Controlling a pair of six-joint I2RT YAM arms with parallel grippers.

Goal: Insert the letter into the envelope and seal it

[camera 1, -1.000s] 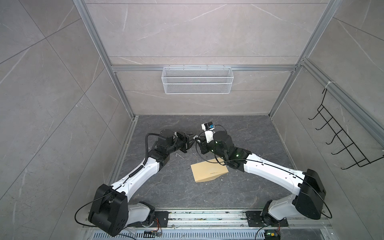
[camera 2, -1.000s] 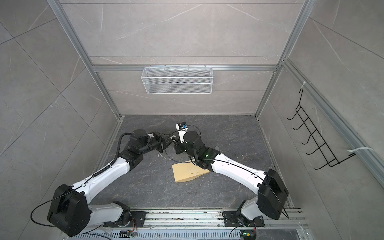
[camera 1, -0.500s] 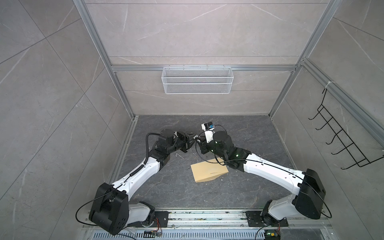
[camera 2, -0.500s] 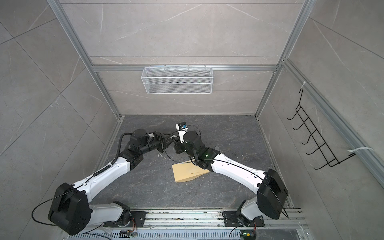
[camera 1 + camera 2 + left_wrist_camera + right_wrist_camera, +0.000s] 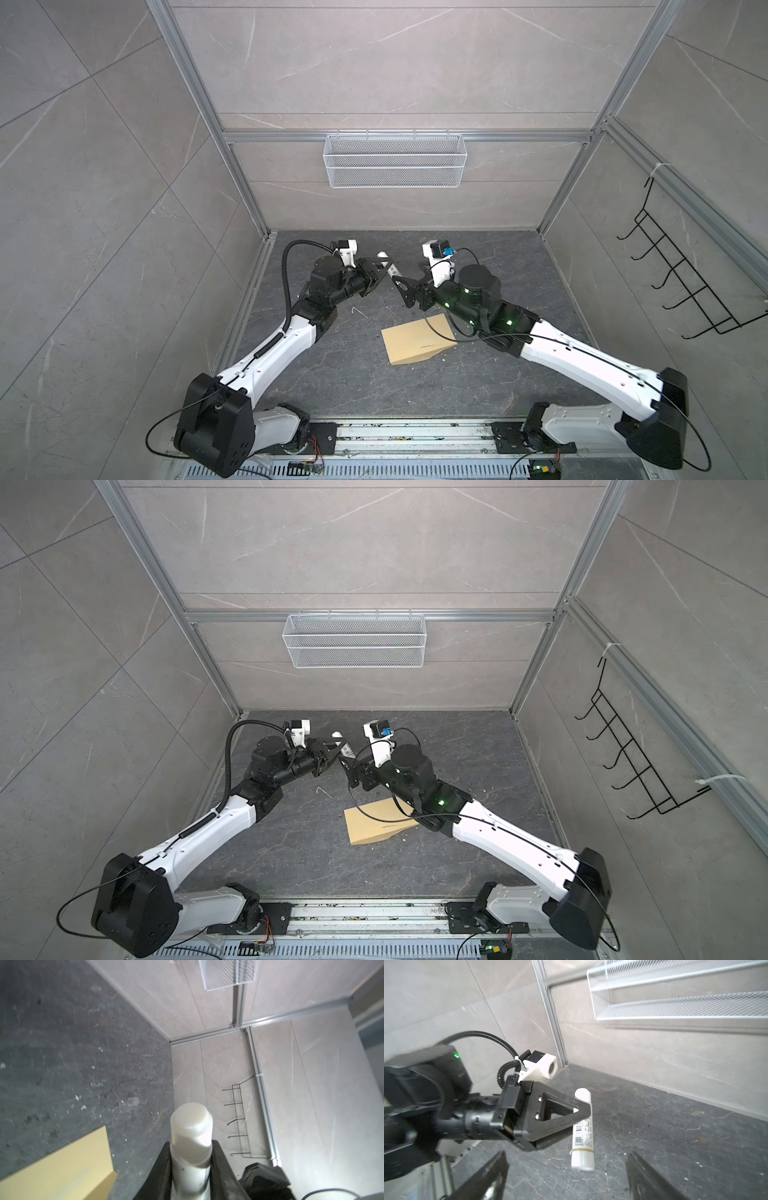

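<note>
Tan envelope [image 5: 407, 345]; white glue stick [image 5: 582, 1157], black barcode [image 5: 579, 1133]; dark grey veined floor [image 5: 332, 374]; cap [image 5: 133, 1101] seemingly clear.

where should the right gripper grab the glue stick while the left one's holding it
Take the free bottom section of the glue stick, below the seam ring. The left gripper clamps the labelled middle, and the top end looks capped, so leave both alone. The open right gripper faces the stick, so it should probably go straight ahead with one jaw on each side of the round barrel.

Top views look down; wrist cameras (close) share the glue stick [image 5: 191, 1136].
</note>
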